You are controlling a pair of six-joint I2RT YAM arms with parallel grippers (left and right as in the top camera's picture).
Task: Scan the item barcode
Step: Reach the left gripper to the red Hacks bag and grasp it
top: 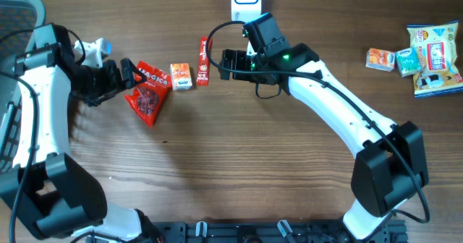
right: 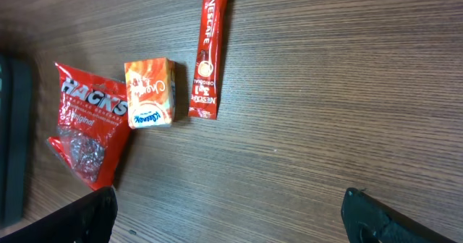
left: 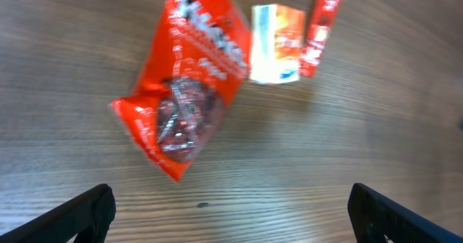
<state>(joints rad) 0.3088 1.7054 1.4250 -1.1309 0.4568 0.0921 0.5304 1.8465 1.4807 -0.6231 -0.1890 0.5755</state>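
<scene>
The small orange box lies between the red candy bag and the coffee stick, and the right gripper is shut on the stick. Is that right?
No. The right gripper is open and holds nothing, as the right wrist view shows. The small orange box does lie between the red candy bag and the coffee stick.

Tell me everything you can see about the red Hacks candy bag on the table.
The Hacks bag is glossy red plastic with white HACKS lettering and a clear window low down that shows wrapped candies. It looks sealed and a little crinkled, and it lies flat and diagonal on the wooden table. An orange box sits at its upper edge, touching or nearly so. The left gripper is open close by and is not holding it.
</scene>
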